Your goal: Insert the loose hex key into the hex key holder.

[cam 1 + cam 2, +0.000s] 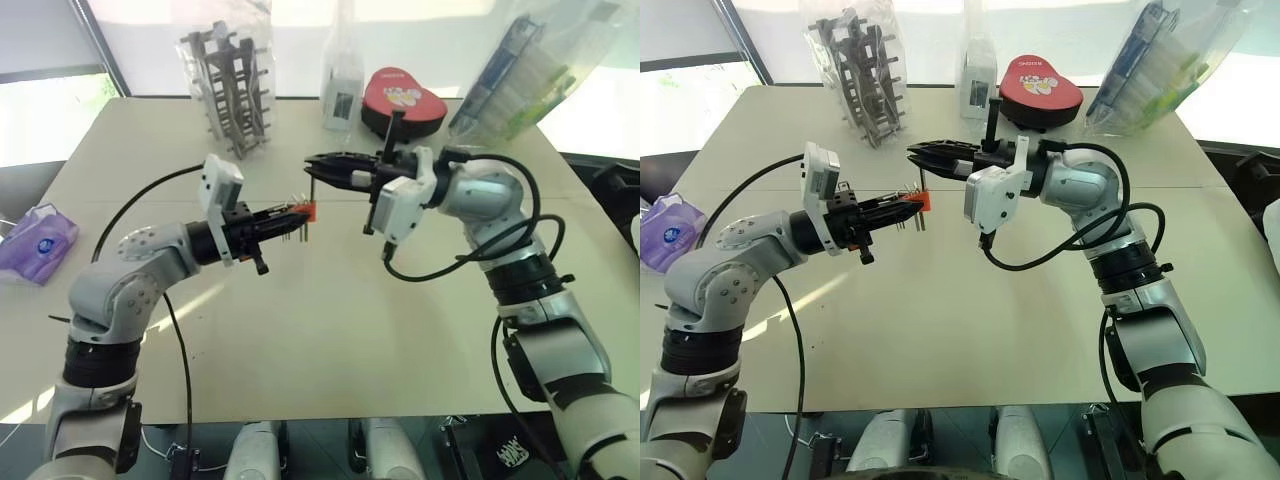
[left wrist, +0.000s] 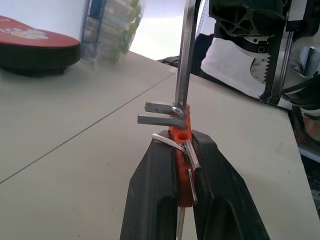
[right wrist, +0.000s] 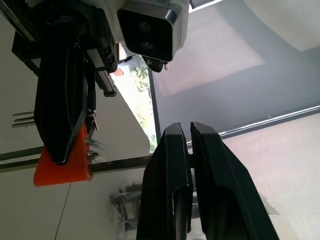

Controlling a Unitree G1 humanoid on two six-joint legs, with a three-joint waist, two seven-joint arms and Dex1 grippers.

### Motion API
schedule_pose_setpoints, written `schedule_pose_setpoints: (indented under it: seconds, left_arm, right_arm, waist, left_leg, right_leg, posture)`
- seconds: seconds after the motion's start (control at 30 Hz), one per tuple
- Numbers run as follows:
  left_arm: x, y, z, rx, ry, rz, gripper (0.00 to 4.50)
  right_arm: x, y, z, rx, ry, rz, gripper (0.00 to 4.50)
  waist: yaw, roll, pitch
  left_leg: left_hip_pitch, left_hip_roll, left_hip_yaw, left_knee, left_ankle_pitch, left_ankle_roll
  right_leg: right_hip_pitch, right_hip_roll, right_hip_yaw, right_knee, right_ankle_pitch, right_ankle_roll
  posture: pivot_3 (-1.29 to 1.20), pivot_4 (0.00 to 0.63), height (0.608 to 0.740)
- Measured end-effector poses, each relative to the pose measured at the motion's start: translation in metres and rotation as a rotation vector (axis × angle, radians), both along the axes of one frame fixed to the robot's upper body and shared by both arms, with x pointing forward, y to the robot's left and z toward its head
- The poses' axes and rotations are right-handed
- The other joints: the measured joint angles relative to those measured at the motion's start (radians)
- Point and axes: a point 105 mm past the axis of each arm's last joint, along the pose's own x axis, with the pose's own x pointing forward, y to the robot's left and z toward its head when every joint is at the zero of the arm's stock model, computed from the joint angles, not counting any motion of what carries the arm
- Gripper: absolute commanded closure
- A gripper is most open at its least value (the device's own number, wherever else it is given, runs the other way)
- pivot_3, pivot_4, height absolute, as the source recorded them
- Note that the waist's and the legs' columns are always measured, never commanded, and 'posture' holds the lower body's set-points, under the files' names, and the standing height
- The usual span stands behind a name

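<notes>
Both tools raised over the worktop (image 1: 330,330), tips close together.
Left tool (image 1: 290,215) clamped on the hex key holder (image 1: 304,211), keys sticking out. Right tool (image 1: 318,166) pinched together on the loose hex key (image 1: 311,190), which hangs down, its lower end at the holder. Beyond: red heart-shaped case (image 1: 402,98).

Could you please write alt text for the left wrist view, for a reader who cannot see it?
The left gripper is shut on the orange-red hex key holder, and a long hex key stands upright at the holder's end. Behind, a cream table carries a red heart-shaped case.
</notes>
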Motion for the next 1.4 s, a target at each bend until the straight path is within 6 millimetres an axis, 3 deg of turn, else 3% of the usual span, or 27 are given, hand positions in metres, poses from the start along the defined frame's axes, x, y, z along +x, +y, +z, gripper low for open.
schedule_pose_setpoints:
  seconds: [0.07,0.23,0.3,0.57,0.7,0.77,0.9,1.17,1.4]
  left_arm:
    - [0.000,-0.001,0.001,-0.001,-0.004,-0.002,4.50]
    - [0.001,-0.004,0.010,-0.004,-0.032,-0.008,4.50]
    - [0.001,-0.003,0.009,-0.004,-0.028,-0.004,4.50]
    - [0.003,-0.004,0.009,-0.017,-0.027,0.005,4.50]
    - [0.007,-0.014,0.008,-0.089,-0.013,0.001,4.50]
    - [0.014,-0.021,0.000,-0.119,0.036,0.005,4.50]
    - [0.028,-0.047,-0.018,-0.188,0.160,-0.004,4.50]
    - [0.046,-0.096,-0.074,-0.221,0.483,0.017,4.50]
    - [0.049,-0.102,-0.096,-0.222,0.668,0.047,4.50]
  right_arm:
    - [0.000,0.000,-0.001,-0.005,0.004,0.001,3.47]
    - [0.004,0.000,-0.014,-0.023,0.045,-0.013,0.83]
    - [0.005,-0.002,-0.012,-0.009,0.051,-0.026,0.08]
    - [0.013,-0.021,-0.020,0.095,0.238,-0.116,0.03]
    - [0.019,-0.065,-0.041,0.249,0.527,-0.266,0.03]
    - [0.018,-0.084,-0.062,0.274,0.651,-0.348,0.03]
    - [0.011,-0.101,-0.088,0.281,0.752,-0.444,0.03]
    - [-0.003,-0.123,-0.099,0.350,0.759,-0.576,0.03]
    - [-0.015,-0.130,-0.106,0.368,0.760,-0.643,0.03]
  waist:
    - [0.000,0.000,0.000]
    - [-0.001,0.000,0.000]
    - [-0.001,0.000,0.000]
    - [0.003,0.000,0.000]
    - [0.017,0.000,0.000]
    - [0.022,0.000,0.000]
    - [0.026,0.000,0.000]
    - [0.028,0.000,0.000]
    - [0.025,0.000,0.000]
  left_leg:
    - [0.000,0.000,0.000,0.000,0.000,0.000]
    - [0.000,0.000,0.000,0.000,0.000,0.000]
    - [0.000,0.000,0.000,0.000,0.000,0.000]
    - [0.000,0.000,0.000,0.000,0.000,0.000]
    - [0.001,0.000,-0.002,0.002,0.000,0.000]
    - [0.001,-0.001,-0.002,0.003,-0.001,0.001]
    - [0.003,-0.001,-0.003,0.005,-0.001,0.002]
    - [0.002,-0.001,-0.004,0.006,-0.002,0.004]
    - [0.002,-0.001,-0.006,0.007,-0.005,0.009]
  right_leg:
    - [0.000,0.000,0.000,0.000,0.000,0.000]
    - [0.000,0.000,0.000,0.000,0.000,0.000]
    - [0.000,0.000,0.000,0.000,0.000,0.000]
    - [0.001,0.000,0.000,0.000,0.000,0.000]
    - [0.004,0.000,-0.001,-0.001,0.000,0.000]
    - [0.005,0.000,-0.001,-0.002,0.000,0.000]
    - [0.007,0.000,-0.001,-0.001,0.000,0.000]
    - [0.008,0.001,-0.001,-0.001,0.000,0.000]
    - [0.008,0.001,-0.001,-0.001,0.000,0.000]
  posture:
    - [0.00,0.150,0.740]
    - [0.00,0.150,0.740]
    - [0.00,0.150,0.740]
    - [0.00,0.150,0.740]
    - [0.00,0.150,0.740]
    - [0.00,0.150,0.740]
    - [0.00,0.150,0.740]
    - [0.00,0.150,0.740]
    - [0.00,0.150,0.740]
